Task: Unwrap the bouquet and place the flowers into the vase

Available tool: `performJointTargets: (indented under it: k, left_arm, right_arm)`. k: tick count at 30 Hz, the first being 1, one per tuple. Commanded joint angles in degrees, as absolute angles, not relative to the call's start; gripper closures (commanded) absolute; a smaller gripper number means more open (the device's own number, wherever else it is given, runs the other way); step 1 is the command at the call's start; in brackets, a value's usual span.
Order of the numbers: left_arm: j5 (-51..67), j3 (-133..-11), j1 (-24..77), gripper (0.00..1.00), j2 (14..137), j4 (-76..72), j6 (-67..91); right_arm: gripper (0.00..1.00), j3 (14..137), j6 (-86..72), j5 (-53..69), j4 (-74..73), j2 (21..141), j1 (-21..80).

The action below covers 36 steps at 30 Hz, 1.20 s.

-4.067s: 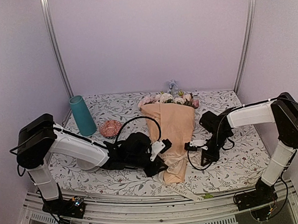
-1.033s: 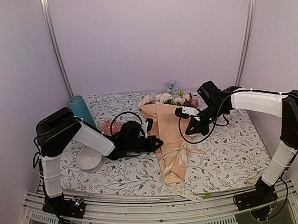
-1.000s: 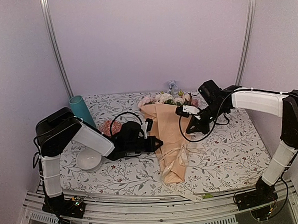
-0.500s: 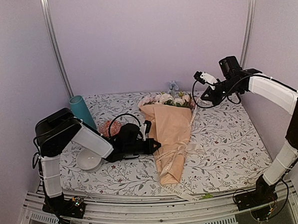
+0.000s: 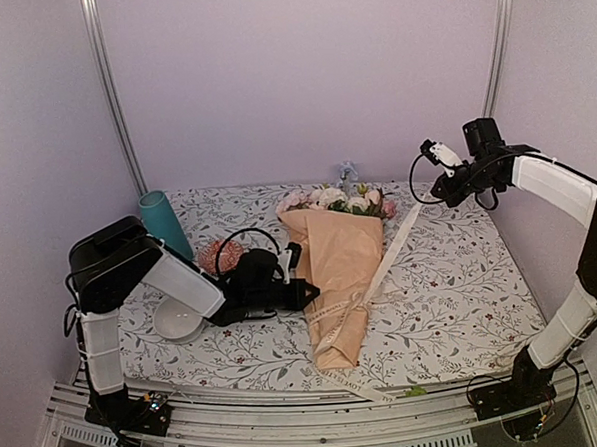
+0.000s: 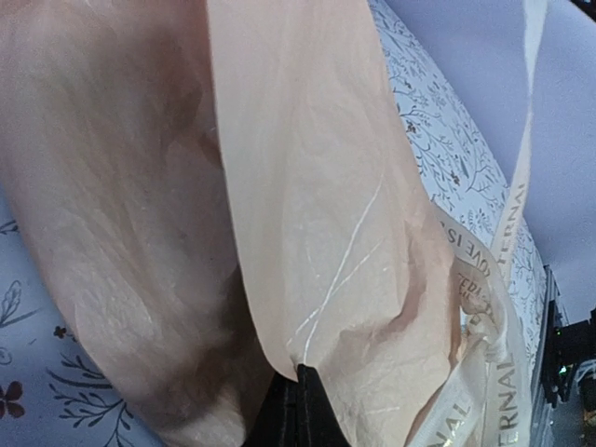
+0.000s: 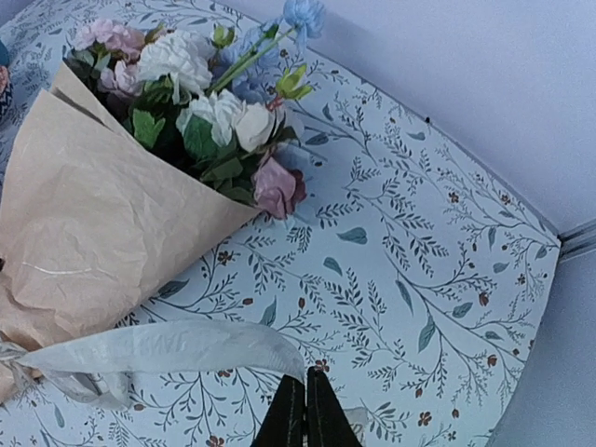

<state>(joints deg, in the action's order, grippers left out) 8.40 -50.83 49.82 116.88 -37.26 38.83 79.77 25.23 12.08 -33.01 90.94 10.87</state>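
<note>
Your right gripper (image 7: 300, 402), pinched shut on the long cream printed ribbon (image 5: 390, 251), has pulled it out toward 2 o'clock, so it is likely coming untied, while your left gripper (image 6: 298, 410) nips the big peach-paper flower bouquet (image 5: 340, 256) lying in the middle.

White bowl (image 5: 174, 322) near red dish (image 5: 214, 256), floral tablecloth (image 5: 462, 295)

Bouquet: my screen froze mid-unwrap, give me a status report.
Left hand shut on bouquet paper. Right hand raised, shut on ribbon. Flowers wrapped; vase standing far left. Red dish, white bowl by left arm.
</note>
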Motion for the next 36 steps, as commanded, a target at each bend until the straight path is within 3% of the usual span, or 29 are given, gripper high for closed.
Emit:
performJointTargets:
  k: [1,2,4,6,9,19,30,36]
  left_arm:
    - [7.3,-48.8,49.7,0.95,110.5,-37.0,35.9]
    - [6.3,-48.2,49.7,0.92,108.4,-36.6,35.4]
    - [4.7,-47.4,49.7,0.82,104.8,-34.6,33.8]
    - [4.4,-47.8,49.8,0.72,101.5,-31.4,31.3]
    - [6.5,-48.8,51.0,0.64,97.4,-25.3,26.7]
    - [4.8,-59.1,63.1,0.53,98.0,-3.1,19.6]
    - [-12.6,-76.3,68.7,0.48,111.8,14.4,20.1]
    - [-12.2,-78.0,68.6,0.62,116.0,15.0,19.9]
  right_arm:
    - [0.92,72.1,23.9,10.9,-33.4,88.0,8.1]
    - [0.90,70.4,23.8,12.1,-33.4,86.9,6.8]
    - [0.65,66.0,23.8,12.7,-33.9,84.7,4.8]
    - [0.48,62.6,25.2,11.3,-34.3,82.5,4.2]
    - [0.40,59.1,27.8,13.6,-34.6,79.0,3.7]
    - [0.38,55.4,30.8,40.8,-31.3,77.0,4.7]
    - [0.40,50.3,30.8,46.4,-24.8,79.4,6.9]
    - [0.40,49.2,31.4,45.1,-24.2,78.1,6.9]
